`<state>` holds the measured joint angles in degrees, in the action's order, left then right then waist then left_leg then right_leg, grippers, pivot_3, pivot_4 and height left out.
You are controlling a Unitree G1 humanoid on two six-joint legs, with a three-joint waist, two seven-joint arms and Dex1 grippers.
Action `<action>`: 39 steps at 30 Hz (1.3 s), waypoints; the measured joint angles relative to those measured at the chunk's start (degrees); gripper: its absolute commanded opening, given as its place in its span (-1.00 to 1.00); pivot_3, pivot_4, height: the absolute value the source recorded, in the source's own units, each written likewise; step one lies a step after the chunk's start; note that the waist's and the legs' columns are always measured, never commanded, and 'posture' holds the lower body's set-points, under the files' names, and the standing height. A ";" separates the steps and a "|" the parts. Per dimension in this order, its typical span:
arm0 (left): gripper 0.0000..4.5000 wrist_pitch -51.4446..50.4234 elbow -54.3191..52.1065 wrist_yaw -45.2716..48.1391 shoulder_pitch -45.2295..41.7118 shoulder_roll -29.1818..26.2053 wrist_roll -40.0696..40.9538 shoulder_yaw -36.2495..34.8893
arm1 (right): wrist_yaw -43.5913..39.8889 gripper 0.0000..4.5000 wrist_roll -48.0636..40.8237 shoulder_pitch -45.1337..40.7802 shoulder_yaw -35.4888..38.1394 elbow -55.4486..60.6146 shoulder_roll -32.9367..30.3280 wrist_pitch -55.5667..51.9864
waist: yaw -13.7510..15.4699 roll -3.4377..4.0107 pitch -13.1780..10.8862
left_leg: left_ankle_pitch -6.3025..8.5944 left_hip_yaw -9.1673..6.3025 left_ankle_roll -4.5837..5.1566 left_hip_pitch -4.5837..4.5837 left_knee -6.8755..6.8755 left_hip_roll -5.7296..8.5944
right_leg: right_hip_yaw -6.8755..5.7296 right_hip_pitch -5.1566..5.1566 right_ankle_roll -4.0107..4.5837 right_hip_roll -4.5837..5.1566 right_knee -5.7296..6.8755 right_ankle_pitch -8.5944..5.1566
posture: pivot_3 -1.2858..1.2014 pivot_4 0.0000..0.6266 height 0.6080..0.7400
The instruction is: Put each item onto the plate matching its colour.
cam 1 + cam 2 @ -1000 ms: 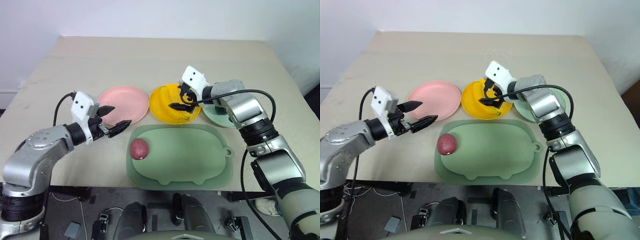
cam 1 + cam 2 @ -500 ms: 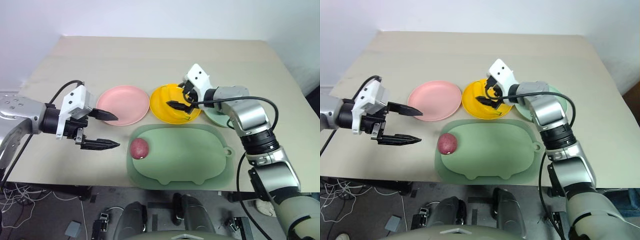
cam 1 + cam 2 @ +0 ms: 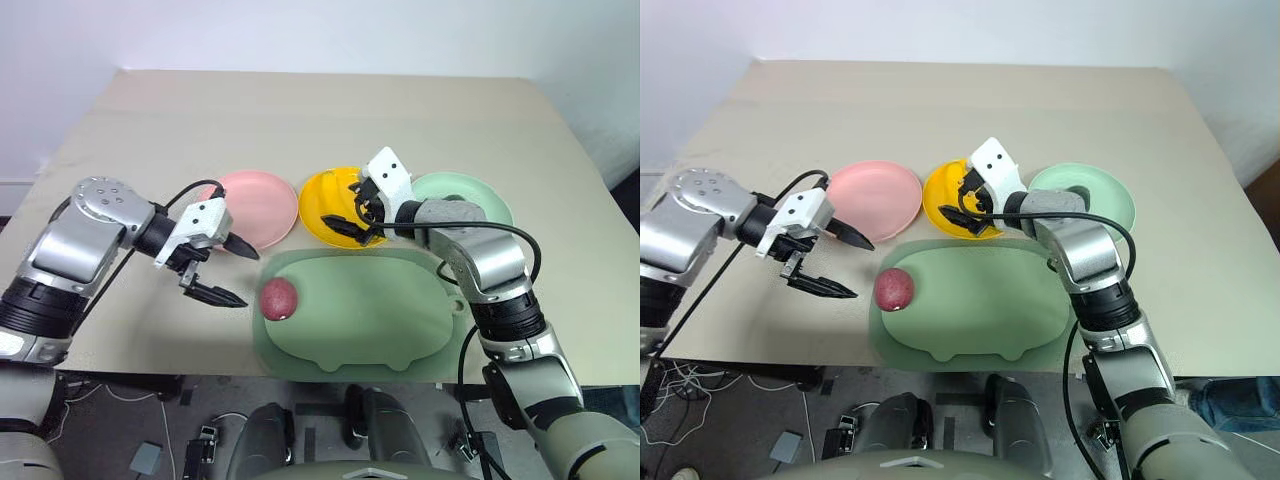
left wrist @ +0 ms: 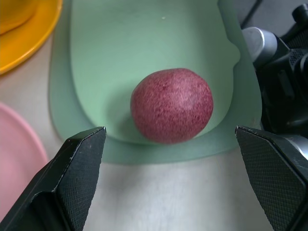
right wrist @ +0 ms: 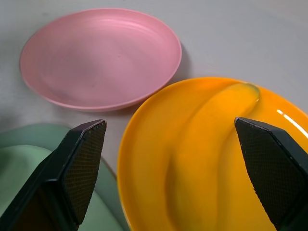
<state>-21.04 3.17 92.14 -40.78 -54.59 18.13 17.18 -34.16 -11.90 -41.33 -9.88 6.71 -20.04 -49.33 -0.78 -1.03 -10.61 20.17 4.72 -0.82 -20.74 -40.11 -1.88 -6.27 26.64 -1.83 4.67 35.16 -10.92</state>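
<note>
The reddish-purple fruit (image 4: pixel 172 105) lay at the pig-shaped tray's (image 3: pixel 380 330) left edge, before the left tool (image 3: pixel 232 272), which stood open and empty; small, round and probably light, it seemed best pinched across its middle

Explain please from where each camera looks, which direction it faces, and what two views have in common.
Left eye and right eye views: on the head, facing forward and down at the table; both arms show, left gripper and right gripper open.
Left wrist view: on the left wrist, facing the reddish-purple fruit on the pig-shaped tray; its two fingers show.
Right wrist view: on the right wrist, facing the banana on the yellow plate; its two fingers show.
Shared: both wrist views include the pink plate.
</note>
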 measured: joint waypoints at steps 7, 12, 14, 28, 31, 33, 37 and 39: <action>1.00 0.25 0.06 -0.16 -0.02 3.67 -2.25 1.82 | 1.85 0.99 -0.69 0.11 1.03 0.37 0.34 -0.85 | 0.06 0.00 0.00 | 0.03 -0.01 0.07 0.04 -0.03 0.00 | 0.01 -0.01 0.00 0.00 0.01 0.00 | 0.03 -0.52 1.00; 1.00 0.14 -0.25 -2.26 0.22 6.67 -4.12 2.36 | 2.33 0.99 -0.78 0.11 1.20 0.37 0.34 -0.98 | 0.05 0.00 0.00 | 0.03 -0.03 0.07 0.05 -0.04 0.00 | 0.01 -0.02 0.01 0.00 0.04 0.00 | 0.03 -0.52 1.00; 1.00 -0.03 -1.02 -2.77 0.27 7.24 -4.58 2.38 | 2.42 0.99 -0.79 0.12 1.24 0.38 0.31 -1.13 | -0.01 0.00 0.00 | 0.03 -0.05 0.07 0.06 -0.03 0.00 | 0.03 -0.01 0.01 0.00 0.04 0.00 | 0.03 -0.52 1.00; 1.00 0.14 -3.24 -5.85 2.47 9.23 -8.46 4.62 | -0.36 0.99 -3.59 1.32 2.02 4.24 -3.87 -1.88 | 0.26 0.00 0.00 | 0.08 -0.16 0.18 0.07 -0.06 0.01 | 0.03 -0.05 0.00 0.02 0.03 0.01 | 0.03 -0.52 1.00; 1.00 0.06 -3.25 -6.15 2.55 9.58 -8.93 4.69 | -5.79 0.99 -6.74 3.24 3.93 6.92 -8.81 -1.12 | 0.29 -0.01 0.00 | 0.13 -0.17 0.25 0.07 -0.06 0.01 | 0.02 -0.07 0.00 0.02 0.02 0.01 | 0.03 -0.52 1.00; 1.00 0.00 -3.33 -6.26 2.58 9.92 -9.00 4.92 | -10.23 0.99 -9.79 4.92 5.68 9.34 -12.28 -0.60 | 0.29 -0.01 0.00 | 0.14 -0.17 0.27 0.08 -0.05 0.01 | 0.02 -0.07 0.00 0.01 0.02 0.01 | 0.03 -0.52 1.00; 1.00 -0.10 -3.41 -6.63 2.68 10.41 -9.20 5.27 | -14.99 0.99 -12.70 7.64 6.52 12.55 -16.07 -0.05 | 0.13 -0.02 -0.01 | 0.15 -0.15 0.29 0.25 -0.05 0.01 | 0.06 -0.14 0.00 0.01 -0.01 0.00 | 0.03 -0.52 1.00; 1.00 -0.42 -3.50 -6.81 2.74 10.48 -9.33 5.56 | -18.05 0.99 -14.53 10.78 6.66 14.21 -18.68 0.42 | 0.23 -0.02 -0.01 | 0.14 -0.18 0.28 0.28 -0.06 0.00 | 0.06 -0.18 0.00 0.01 0.02 0.00 | 0.03 -0.52 1.00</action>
<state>-21.47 -0.32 85.33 -38.04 -44.11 8.79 22.74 -52.20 -26.43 -30.55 -3.22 20.92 -38.72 -48.92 -0.55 -1.06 -10.62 20.31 4.54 -0.53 -20.45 -40.17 -1.88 -6.21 26.46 -1.82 4.68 35.17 -10.92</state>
